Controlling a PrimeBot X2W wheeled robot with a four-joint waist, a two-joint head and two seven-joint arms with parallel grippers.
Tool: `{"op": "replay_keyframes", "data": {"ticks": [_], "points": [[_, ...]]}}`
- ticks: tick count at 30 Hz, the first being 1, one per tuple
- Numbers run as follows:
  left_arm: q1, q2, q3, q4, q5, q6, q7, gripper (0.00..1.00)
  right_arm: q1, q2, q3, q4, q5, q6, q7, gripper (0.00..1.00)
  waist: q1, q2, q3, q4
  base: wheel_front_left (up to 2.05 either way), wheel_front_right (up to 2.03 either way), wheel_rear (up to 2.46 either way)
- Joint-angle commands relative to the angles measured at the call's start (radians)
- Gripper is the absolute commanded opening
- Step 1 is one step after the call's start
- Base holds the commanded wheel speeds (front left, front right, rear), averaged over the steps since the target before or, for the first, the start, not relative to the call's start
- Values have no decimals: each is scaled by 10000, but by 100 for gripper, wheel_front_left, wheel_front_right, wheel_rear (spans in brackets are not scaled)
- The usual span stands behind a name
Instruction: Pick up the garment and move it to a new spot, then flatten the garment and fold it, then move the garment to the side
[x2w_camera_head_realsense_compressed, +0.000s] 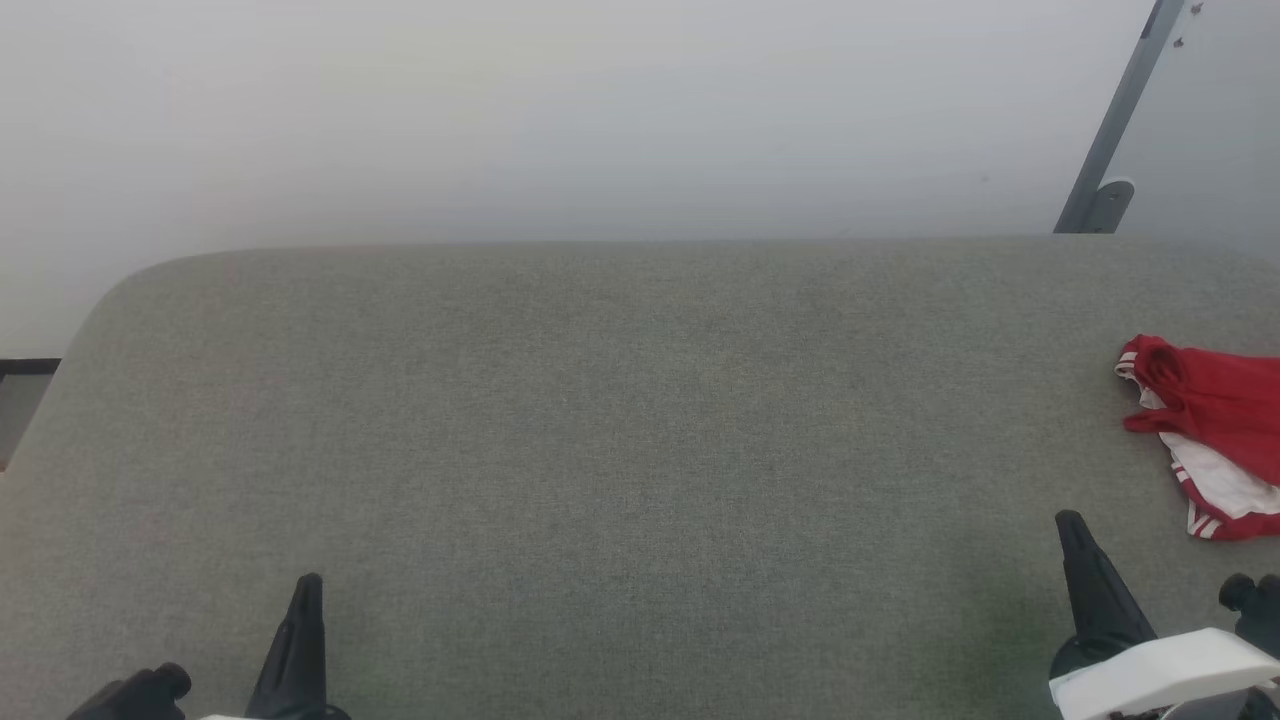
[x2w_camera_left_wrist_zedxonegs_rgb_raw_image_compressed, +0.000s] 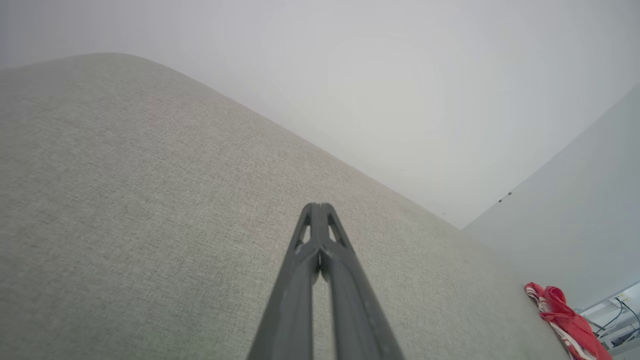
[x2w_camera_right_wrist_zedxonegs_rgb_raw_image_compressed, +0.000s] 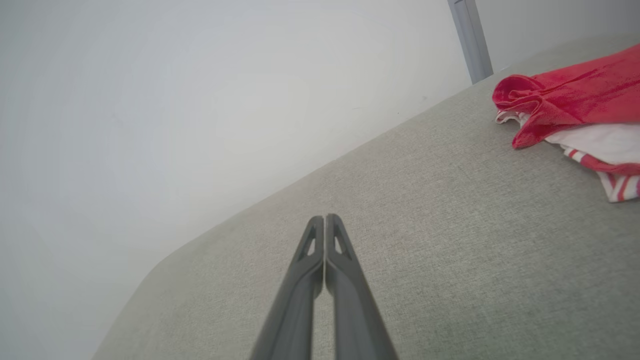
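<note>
Now the left tool (x2w_camera_head_realsense_compressed: 308, 590) and right tool (x2w_camera_head_realsense_compressed: 1072, 528) are both pressed together and empty, with the garment (x2w_camera_head_realsense_compressed: 1215, 400) crumpled far right.
Each tool's two dark fingers meet tip to tip over the near part of the grey fabric tabletop (x2w_camera_head_realsense_compressed: 600, 430). The red garment lies bunched at the tabletop's right side, white and striped parts showing, near the right tool but untouched and well apart from the left.
</note>
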Motion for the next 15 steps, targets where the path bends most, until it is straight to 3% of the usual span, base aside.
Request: {"op": "replay_keyframes", "data": {"ticks": [1, 15], "points": [[-342, 36, 34, -32, -526, -6, 130, 0, -321, 11, -82, -65, 481, 0, 110, 0, -1, 0, 6, -6, 0, 0, 0], [-784, -63, 52, 213, -2266, -9, 599, 0, -646, 176, -184, 219, 2070, 1, 432, 0, -1, 0, 40, -40, 0, 0, 0]]}}
